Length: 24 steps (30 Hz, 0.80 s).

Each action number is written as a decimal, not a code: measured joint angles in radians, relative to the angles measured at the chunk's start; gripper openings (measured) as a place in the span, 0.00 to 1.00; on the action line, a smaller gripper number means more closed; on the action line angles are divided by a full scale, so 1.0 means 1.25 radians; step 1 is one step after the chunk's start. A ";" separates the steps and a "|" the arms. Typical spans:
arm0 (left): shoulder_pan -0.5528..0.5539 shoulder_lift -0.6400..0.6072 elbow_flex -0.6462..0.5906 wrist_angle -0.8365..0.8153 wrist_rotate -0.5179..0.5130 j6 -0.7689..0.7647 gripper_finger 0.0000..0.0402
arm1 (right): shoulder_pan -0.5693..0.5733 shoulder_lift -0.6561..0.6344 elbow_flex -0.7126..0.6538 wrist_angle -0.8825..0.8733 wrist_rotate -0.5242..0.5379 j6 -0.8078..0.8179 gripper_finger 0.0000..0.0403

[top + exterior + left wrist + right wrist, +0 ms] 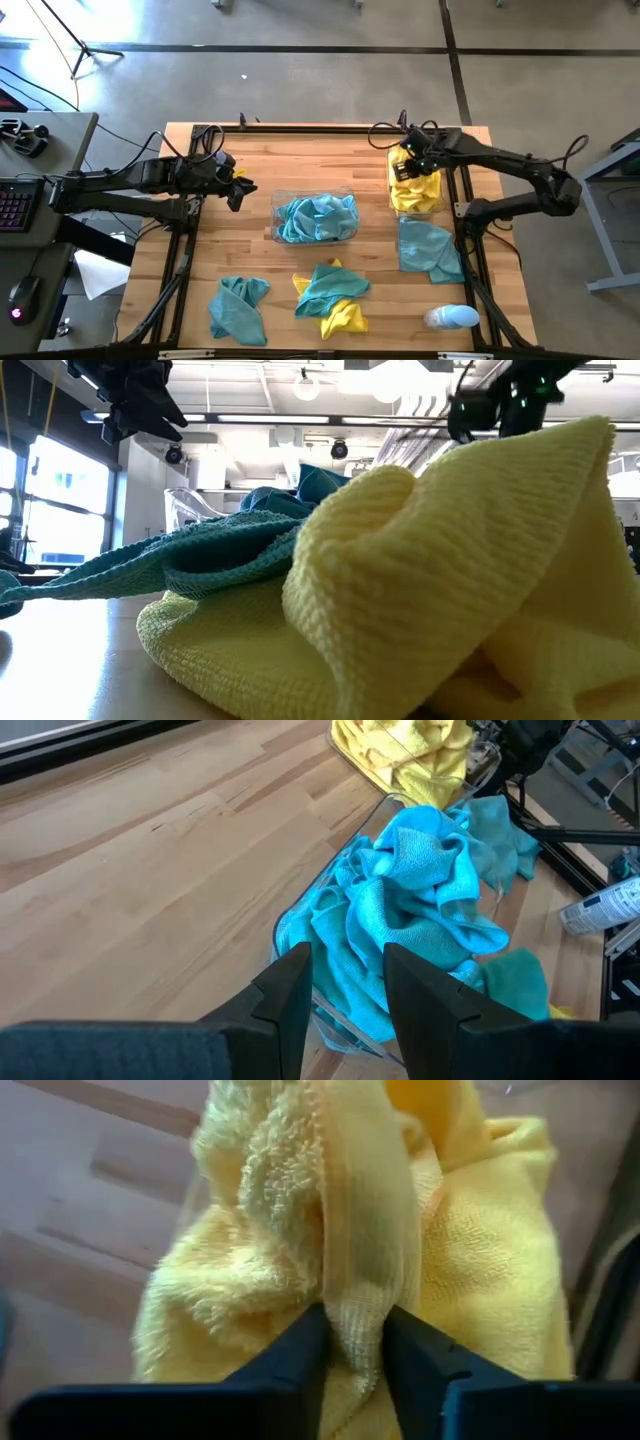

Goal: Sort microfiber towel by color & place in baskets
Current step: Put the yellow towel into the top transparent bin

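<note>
Yellow towel [350, 1230] pinched — right fingers [300, 1350], over basket [395, 160]

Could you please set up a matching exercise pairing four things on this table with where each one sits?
Things:
1. Right claw
2. Left claw
3. Bottle
4. Teal bin

Places or states:
A. Mid-table, full of teal towels
B. Lying near the table's front right corner
C. Pinching a yellow towel
D. Empty, left of the teal bin

Pairs: 1-C, 2-D, 3-B, 4-A

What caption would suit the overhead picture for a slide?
Right hand holds a yellow towel over the yellow basket; left hand waits beside the teal basket.
</note>
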 joint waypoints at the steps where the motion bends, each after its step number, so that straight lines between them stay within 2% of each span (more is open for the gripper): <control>1: 0.000 0.000 0.000 0.000 0.000 0.000 0.28 | 0.000 0.000 -0.025 0.027 0.003 0.007 0.20; 5: 0.000 0.000 0.000 0.000 0.000 0.000 0.28 | -0.003 -0.001 -0.119 0.098 0.005 0.021 0.05; 8: 0.000 0.000 0.000 0.000 0.000 0.000 0.28 | -0.002 -0.003 -0.172 0.139 0.008 0.022 0.02; 15: 0.000 0.000 0.000 0.000 0.000 0.000 0.28 | -0.002 -0.003 -0.187 0.173 0.007 0.037 0.10; 20: 0.000 0.000 0.000 0.000 0.000 -0.006 0.28 | -0.003 0.000 -0.131 0.136 0.001 0.008 0.17; 24: 0.000 0.000 0.000 0.000 0.000 -0.006 0.28 | -0.002 0.000 -0.059 0.047 0.003 -0.003 0.25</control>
